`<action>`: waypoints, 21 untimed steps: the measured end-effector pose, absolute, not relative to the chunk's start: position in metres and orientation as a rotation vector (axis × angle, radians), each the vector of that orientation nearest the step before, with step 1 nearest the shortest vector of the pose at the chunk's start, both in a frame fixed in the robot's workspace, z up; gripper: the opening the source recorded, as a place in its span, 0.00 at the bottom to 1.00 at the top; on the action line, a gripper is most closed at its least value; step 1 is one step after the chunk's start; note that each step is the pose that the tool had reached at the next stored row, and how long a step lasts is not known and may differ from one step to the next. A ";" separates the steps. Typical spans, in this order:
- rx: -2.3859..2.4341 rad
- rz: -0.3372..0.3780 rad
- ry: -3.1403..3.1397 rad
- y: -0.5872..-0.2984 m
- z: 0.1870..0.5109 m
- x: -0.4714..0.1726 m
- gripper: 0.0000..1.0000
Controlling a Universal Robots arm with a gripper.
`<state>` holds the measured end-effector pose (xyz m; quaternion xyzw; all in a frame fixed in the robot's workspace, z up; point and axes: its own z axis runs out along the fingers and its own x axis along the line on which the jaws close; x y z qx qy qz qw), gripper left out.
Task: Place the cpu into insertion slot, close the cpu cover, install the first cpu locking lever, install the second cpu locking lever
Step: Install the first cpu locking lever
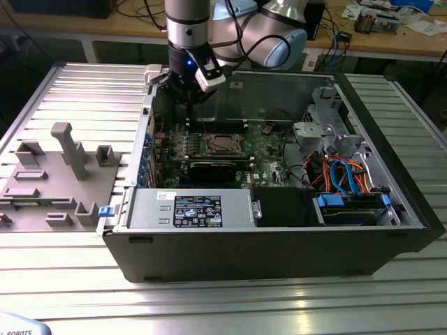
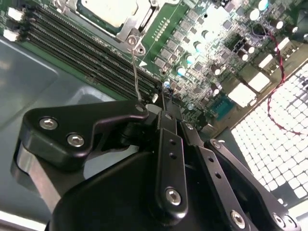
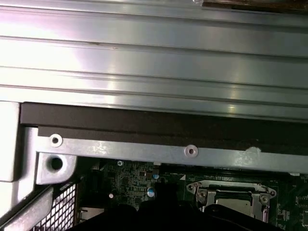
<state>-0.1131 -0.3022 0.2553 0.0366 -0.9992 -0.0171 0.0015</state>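
Silver-grey arm, pale blue joint caps; black gripper, silver screws on linkages.

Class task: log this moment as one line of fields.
gripper: above motherboard, near lever | cpu: in slot | cover: down | holding: nothing seen

Arm reaches down from above, wrist vertical, gripper pointing straight down at the exterior view's upper left. In the second wrist view the black fingers are pressed together at the tips, nothing visibly between them.
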 end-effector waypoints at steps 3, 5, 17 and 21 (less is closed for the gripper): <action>0.115 -0.054 -3.129 -0.303 0.255 -0.103 0.11; 0.115 -0.054 -3.127 -0.303 0.255 -0.098 0.11; 0.114 -0.054 -3.119 -0.303 0.256 -0.081 0.11; 0.114 -0.054 -3.117 -0.303 0.256 -0.076 0.11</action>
